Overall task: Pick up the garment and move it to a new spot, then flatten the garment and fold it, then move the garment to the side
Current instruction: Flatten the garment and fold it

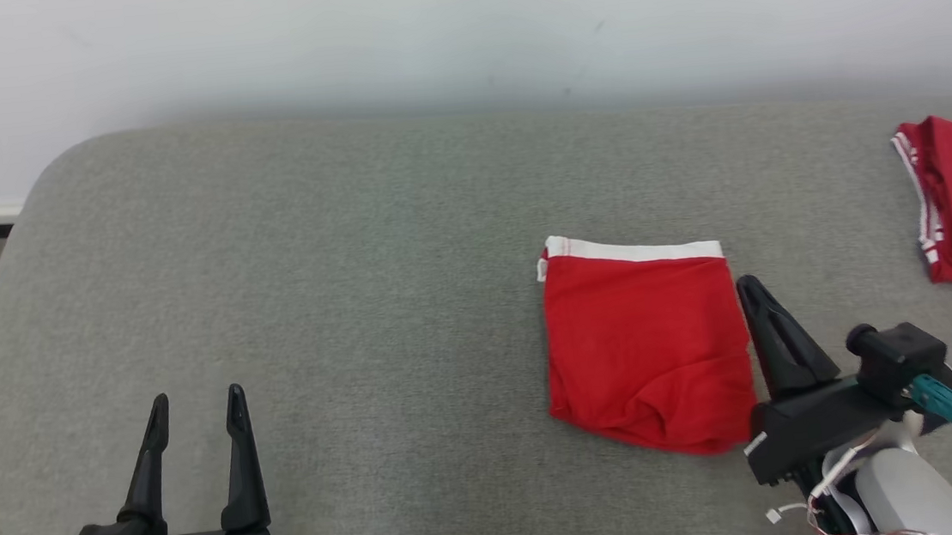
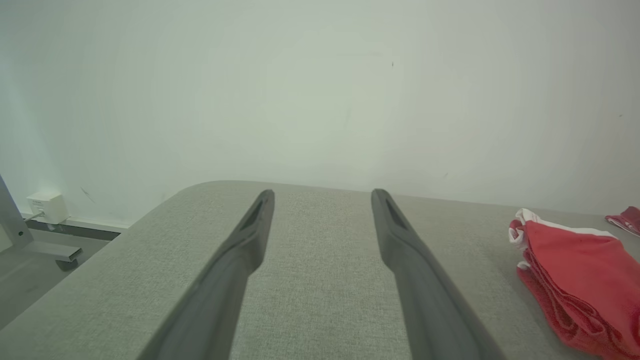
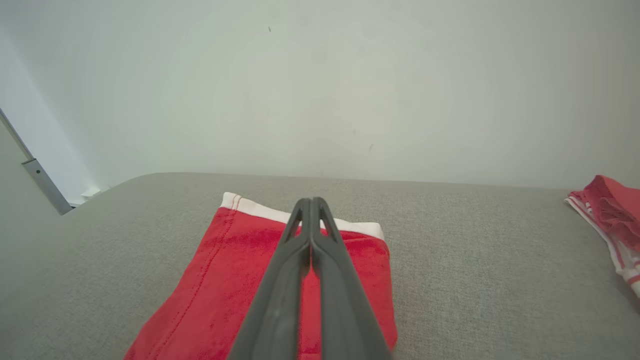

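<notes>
We can read no lettering, label, brand, number or sign on any surface before us here.

Head camera looks down on the cushion; wrist cameras skim low toward the wall, sharing the garment

Soft red cloth garment, white-banded, lies on coarse grey woven upholstery; at its four o'clock, the right gripper looks matt black plastic.
</notes>
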Robot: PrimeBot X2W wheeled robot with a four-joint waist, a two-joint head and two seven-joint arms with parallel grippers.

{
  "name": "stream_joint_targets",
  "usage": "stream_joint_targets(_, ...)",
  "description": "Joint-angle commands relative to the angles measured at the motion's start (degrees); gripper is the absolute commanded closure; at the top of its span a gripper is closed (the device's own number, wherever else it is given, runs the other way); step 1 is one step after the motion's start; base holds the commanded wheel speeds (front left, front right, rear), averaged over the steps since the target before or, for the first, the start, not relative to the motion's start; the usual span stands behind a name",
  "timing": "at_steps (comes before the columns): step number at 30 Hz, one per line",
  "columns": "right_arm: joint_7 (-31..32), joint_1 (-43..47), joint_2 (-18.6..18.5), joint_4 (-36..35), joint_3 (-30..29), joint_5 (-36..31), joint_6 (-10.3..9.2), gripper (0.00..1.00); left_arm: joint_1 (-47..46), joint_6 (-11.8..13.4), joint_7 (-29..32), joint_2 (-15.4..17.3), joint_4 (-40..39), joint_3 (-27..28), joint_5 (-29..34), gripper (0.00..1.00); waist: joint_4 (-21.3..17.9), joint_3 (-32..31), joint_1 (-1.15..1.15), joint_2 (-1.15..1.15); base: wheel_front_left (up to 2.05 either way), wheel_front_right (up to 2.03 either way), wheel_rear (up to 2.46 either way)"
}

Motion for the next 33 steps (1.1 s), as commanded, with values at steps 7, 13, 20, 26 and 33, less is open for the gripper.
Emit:
stream_joint_targets(7, 0.0, 5.8, -0.2, -3.9, -4.7, -1.3, -0.19, 1.0, 1.3, 0.1, -0.2, 0.3, 0.2, 0.1, 0.6, 0.0, -4.7, -2.7, 0.0, 0.0, 0.0, 0.0, 0.0)
stream_joint_targets(13, 0.0, 11.4, 1.0, -7.3, -8.1, -2.7, -0.19, 1.0, 2.1, 0.1, -0.2, 1.0, 0.5, -0.6, 0.8, 0.0, -6.0, -4.3, 0.0, 0.0, 0.0, 0.0, 0.0)
stream_joint_targets(20, 0.0, 16.1, 1.6, -10.1, -9.6, -4.3, -0.19, 0.95, 5.2, 0.1, -0.2, 2.9, 0.8, -1.8, 0.6, 0.0, -6.6, -6.0, 0.0, 0.0, 0.0, 0.0, 0.0)
stream_joint_targets(26, 0.0, 18.0, 2.2, -11.3, -11.2, -5.5, -0.19, 0.0, 7.1, 0.1, -0.2, 3.2, 0.4, -1.5, 0.5, 0.0, -6.3, -6.5, 0.0, 0.0, 0.0, 0.0, 0.0)
stream_joint_targets(33, 1.0, 19.3, 3.2, -11.8, -12.4, -6.3, -0.19, 0.0, 8.4, 0.1, -0.2, 3.0, 0.2, -2.1, 0.5, 0.0, -5.6, -6.9, 0.0, 0.0, 0.0, 0.0, 0.0)
